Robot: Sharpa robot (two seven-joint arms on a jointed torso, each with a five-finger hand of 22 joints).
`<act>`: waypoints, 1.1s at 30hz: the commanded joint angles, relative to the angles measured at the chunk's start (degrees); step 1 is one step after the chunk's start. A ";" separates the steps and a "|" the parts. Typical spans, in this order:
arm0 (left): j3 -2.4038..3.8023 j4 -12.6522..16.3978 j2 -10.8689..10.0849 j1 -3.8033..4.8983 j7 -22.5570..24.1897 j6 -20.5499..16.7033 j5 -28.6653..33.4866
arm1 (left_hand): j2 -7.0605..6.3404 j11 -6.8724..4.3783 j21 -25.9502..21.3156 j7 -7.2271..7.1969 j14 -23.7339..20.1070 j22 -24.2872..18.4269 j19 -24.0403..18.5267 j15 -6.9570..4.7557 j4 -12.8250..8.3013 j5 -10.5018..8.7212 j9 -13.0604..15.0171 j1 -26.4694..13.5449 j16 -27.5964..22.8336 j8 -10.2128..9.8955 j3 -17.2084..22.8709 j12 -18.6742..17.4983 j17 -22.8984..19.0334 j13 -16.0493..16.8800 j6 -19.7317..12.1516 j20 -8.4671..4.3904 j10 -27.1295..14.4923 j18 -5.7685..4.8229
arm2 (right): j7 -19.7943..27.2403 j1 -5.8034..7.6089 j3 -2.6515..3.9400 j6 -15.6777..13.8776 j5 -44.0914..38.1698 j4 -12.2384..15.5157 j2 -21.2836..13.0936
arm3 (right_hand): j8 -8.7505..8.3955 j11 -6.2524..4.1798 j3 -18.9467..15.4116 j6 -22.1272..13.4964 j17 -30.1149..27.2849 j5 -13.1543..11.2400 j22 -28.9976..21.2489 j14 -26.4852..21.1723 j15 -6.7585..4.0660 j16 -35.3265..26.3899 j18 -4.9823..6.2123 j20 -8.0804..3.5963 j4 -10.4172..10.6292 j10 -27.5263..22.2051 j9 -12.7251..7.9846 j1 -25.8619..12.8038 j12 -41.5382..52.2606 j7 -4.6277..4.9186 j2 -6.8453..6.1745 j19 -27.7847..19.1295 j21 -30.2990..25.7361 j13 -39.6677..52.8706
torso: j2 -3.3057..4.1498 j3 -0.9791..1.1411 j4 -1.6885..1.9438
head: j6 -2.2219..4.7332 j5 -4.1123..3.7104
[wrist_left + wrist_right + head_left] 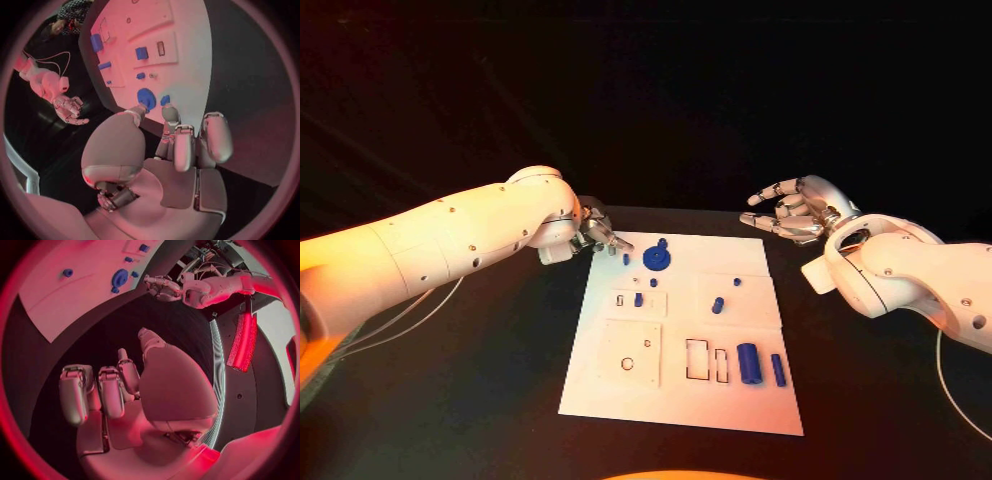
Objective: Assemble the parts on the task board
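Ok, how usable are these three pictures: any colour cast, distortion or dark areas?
Head view: dark surround, the task board brightly lit and legible, an orange glow on the left arm. Left wrist view: pink cast, fisheye bends the board's edges, and the left hand is large in the foreground. Right wrist view: strong red cast, the right hand in the middle, the board curved at the rim.

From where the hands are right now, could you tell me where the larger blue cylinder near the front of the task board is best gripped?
Probably across its middle, from above. The larger blue cylinder lies flat, lengthwise front to back, so fingers can close on its long sides. A thinner blue rod lies close on one side, leaving little room there. The right hand looks open.
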 commanded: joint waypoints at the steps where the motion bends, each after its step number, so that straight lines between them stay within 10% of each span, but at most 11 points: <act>1: 0.04 -1.34 0.81 0.14 0.72 1.22 -2.42 | 0.35 0.07 0.19 0.17 4.89 0.07 0.07 0.52 -0.02 0.09 -0.15 -0.29 0.32 -0.33 -0.44 0.29 11.71 0.03 0.08 0.40 0.25 0.62 | 0.92 -0.04 0.01 0.25 -0.14 -0.03 0.07 | 0.22 -0.21 0.27 0.19 10.08 -0.25 11.73 4.82 -0.47 -0.04 0.05 -0.34 -0.08 0.00 -0.09 -0.53 0.09 -0.18 0.21 3.30 -0.18 0.67 | -0.05 -0.02 -0.03 | -0.07 0.07; 33: -0.04 -7.60 5.17 -1.02 1.33 2.23 -0.23 | 0.82 0.11 0.41 0.20 4.95 0.46 0.21 0.59 -0.12 -0.01 -0.64 -0.75 0.45 -0.58 -0.99 1.09 11.92 1.00 0.30 0.44 0.66 0.57 | 1.33 -0.08 0.01 -0.18 -0.02 -0.19 0.61 | 0.35 -0.23 0.53 0.19 9.85 -0.13 11.51 4.76 -0.49 -0.12 0.14 -0.35 -0.06 -0.97 -0.16 -0.50 -0.76 -0.19 0.54 3.13 -0.52 -0.39 | 0.07 -0.09 -0.15 | -0.20 -0.13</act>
